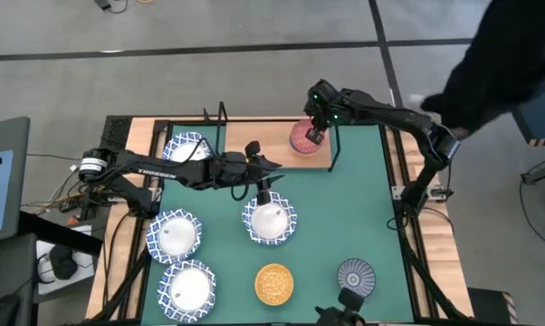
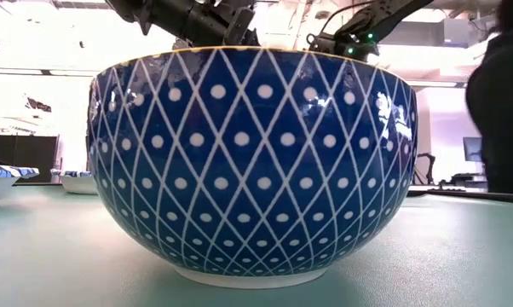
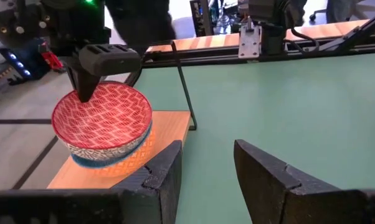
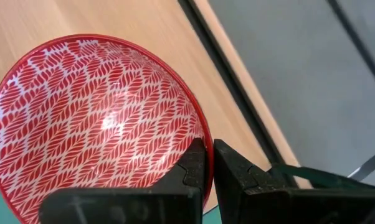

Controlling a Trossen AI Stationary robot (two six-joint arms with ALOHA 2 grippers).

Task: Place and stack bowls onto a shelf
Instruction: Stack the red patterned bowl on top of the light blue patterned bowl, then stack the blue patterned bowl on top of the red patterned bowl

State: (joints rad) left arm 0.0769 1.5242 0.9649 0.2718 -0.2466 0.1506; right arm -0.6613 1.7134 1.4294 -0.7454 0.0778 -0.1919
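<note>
The light-wood shelf [image 1: 268, 145] stands at the mat's far edge. Over its right end is the red bowl [image 1: 302, 138], with my right gripper [image 4: 209, 163] shut on its rim. A light blue band [image 3: 94, 163] shows under the red bowl; whether that is another bowl I cannot tell. My left gripper [image 3: 206, 168] hangs open with nothing in it, above a white blue-rimmed bowl [image 1: 271, 222] at mid-mat. Three more such bowls [image 1: 186, 149] [image 1: 173, 234] [image 1: 189, 285] stand on the left. An orange-yellow bowl [image 1: 274, 282] and a dark bowl [image 1: 356, 274] stand near the front. My right gripper pinches the red bowl's rim [image 4: 205, 140] on its right side. One finger [image 3: 88, 84] is inside the bowl and the other outside. The fingers slant down from above. The bowl stays nearly upright over the board; whether its base rests there I cannot tell.
Black wire supports [image 1: 220, 113] [image 3: 184, 93] rise at the shelf's ends. The dark patterned bowl [image 2: 252, 162] fills most of the low view. A person in dark clothes [image 1: 508, 54] stands beyond the table's far right corner. Open green mat [image 1: 363, 199] lies on the right.
</note>
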